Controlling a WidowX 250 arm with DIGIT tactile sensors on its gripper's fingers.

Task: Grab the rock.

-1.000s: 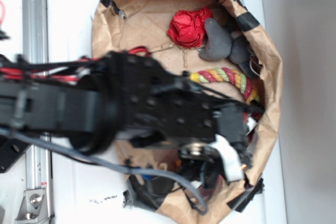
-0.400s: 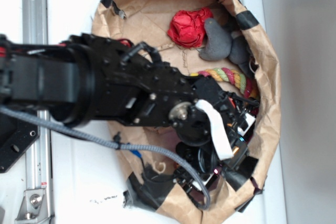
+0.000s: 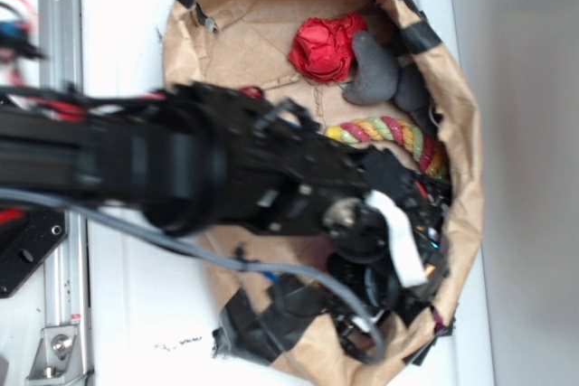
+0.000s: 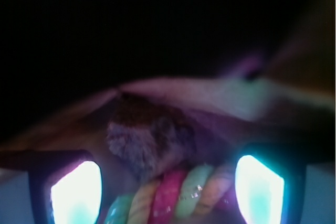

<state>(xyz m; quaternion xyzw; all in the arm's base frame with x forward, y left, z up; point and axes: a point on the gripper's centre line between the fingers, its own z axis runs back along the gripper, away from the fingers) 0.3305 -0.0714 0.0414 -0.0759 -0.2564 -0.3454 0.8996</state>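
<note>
In the wrist view a rough, speckled lump, the rock (image 4: pixel 147 140) by its look, lies just past a coloured twisted rope (image 4: pixel 173 195), against the paper wall of the bag. My gripper (image 4: pixel 168 192) is open. Its two glowing fingers (image 4: pixel 76 192) stand either side of the rope, short of the rock and touching nothing. In the exterior view the gripper (image 3: pixel 427 219) is low at the right inside the brown paper bag (image 3: pixel 466 133). The black wrist hides its fingers and the rock there.
The rope (image 3: pixel 380 128) crosses the bag's middle. A red crumpled ball (image 3: pixel 324 47) and two smooth dark grey shapes (image 3: pixel 371 70) lie at the bag's top right. Black tape patches the rim (image 3: pixel 421 35). A metal rail (image 3: pixel 59 24) runs down the left.
The arm has swung lower and further right inside the bag, and the wrist now sits closer to the right wall. The objects in the bag have not moved.
</note>
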